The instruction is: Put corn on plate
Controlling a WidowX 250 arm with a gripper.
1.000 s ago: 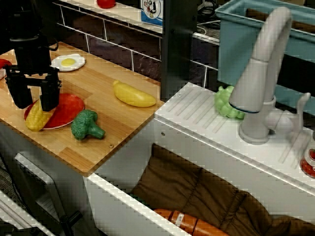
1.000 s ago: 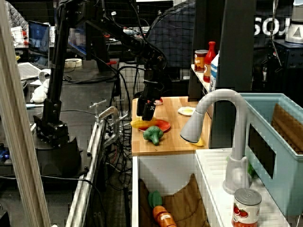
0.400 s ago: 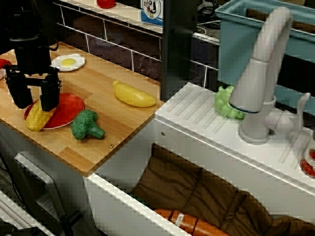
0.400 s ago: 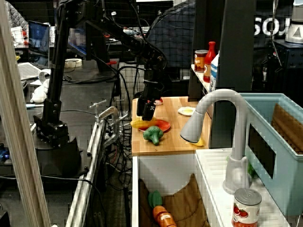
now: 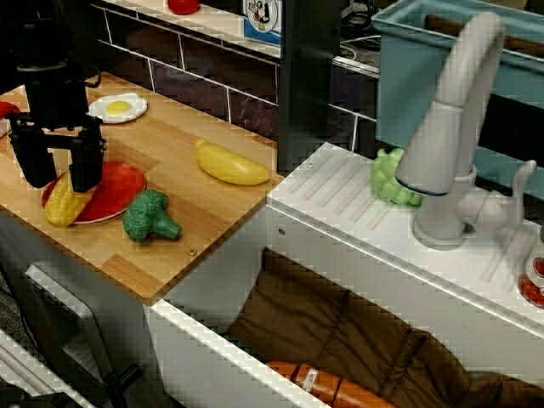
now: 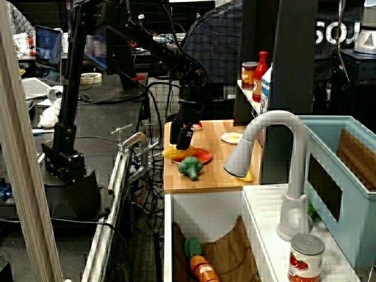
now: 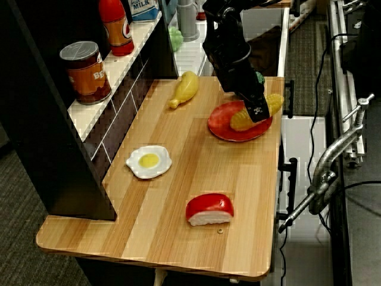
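The yellow corn [image 5: 61, 202] lies on the red plate [image 5: 119, 183] at the front left of the wooden counter, with one end sticking out over the plate's rim. My gripper [image 5: 61, 183] hangs straight over the corn, open, with a black finger on each side of the cob. In the overhead view the corn [image 7: 239, 121] lies across the plate [image 7: 225, 127], and the gripper [image 7: 253, 113] covers its middle. The side view shows the gripper [image 6: 183, 143] low over the corn [image 6: 170, 154].
A green broccoli [image 5: 149, 217] sits just right of the plate. A smooth yellow banana-like piece [image 5: 229, 164] and a white fried egg [image 5: 117, 107] lie further back. A red-and-white piece [image 7: 209, 208] lies near the counter's end. The sink and grey faucet [image 5: 450, 127] stand to the right.
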